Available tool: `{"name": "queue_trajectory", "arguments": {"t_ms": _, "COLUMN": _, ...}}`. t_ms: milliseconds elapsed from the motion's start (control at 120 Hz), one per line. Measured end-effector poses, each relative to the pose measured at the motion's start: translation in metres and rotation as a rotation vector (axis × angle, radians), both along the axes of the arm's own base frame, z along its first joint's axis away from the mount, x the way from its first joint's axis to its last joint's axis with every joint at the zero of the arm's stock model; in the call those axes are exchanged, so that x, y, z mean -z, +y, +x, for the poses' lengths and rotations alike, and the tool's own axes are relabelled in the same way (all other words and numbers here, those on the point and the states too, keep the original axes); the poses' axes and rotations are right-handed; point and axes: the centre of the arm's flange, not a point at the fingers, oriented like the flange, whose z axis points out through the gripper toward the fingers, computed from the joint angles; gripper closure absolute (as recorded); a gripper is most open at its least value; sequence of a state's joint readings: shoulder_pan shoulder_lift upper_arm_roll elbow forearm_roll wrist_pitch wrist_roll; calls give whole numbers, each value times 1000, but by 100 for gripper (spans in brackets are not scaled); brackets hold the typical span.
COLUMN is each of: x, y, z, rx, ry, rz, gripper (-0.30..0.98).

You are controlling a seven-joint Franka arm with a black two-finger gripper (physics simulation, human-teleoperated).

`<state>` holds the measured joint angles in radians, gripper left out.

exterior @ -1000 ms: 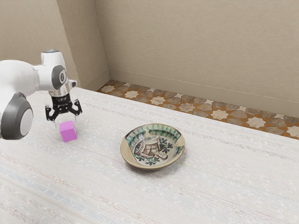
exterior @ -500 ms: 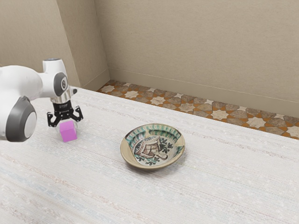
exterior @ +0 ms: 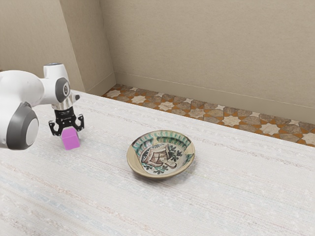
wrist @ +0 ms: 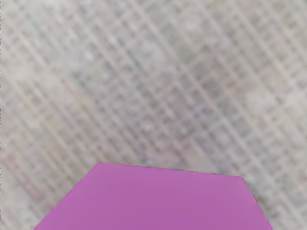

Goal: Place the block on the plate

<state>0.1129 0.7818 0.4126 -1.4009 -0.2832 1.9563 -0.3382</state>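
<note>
Block [exterior: 71, 142] mid-left of exterior frame, at gripper [exterior: 69, 134]; can't tell whether it's clamped or loose, contact unclear. Off-centre grip could twist or drop it short of plate [exterior: 135, 166], frame centre.

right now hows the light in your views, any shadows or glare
Exterior view: soft, even light, a faint shadow on the table beneath the plate, no strong glare on either; wrist view: the block's magenta face looks almost flat in tone, with no bright highlight or hard shadow beside it.
</note>
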Motion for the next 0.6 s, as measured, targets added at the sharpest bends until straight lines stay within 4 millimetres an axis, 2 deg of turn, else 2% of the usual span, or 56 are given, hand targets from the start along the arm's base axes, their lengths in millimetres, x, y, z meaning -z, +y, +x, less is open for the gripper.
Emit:
{"name": "queue_trajectory", "arguments": {"t_ms": 167, "x": -3, "y": 1, "z": -1, "rx": -2, "ry": 0, "rz": -1, "gripper": 27}}
{"name": "queue_trajectory", "arguments": {"t_ms": 283, "x": -14, "y": -1, "z": -1, "rx": -1, "ry": -9, "rz": -4, "gripper": 27}}
{"name": "queue_trajectory", "arguments": {"t_ms": 500, "x": -59, "y": -8, "z": 0, "rx": 0, "ry": -55, "rz": -10, "gripper": 27}}
{"name": "queue_trajectory", "arguments": {"t_ms": 600, "x": -73, "y": -26, "z": 0, "rx": 17, "ry": -64, "rz": -20, "gripper": 27}}
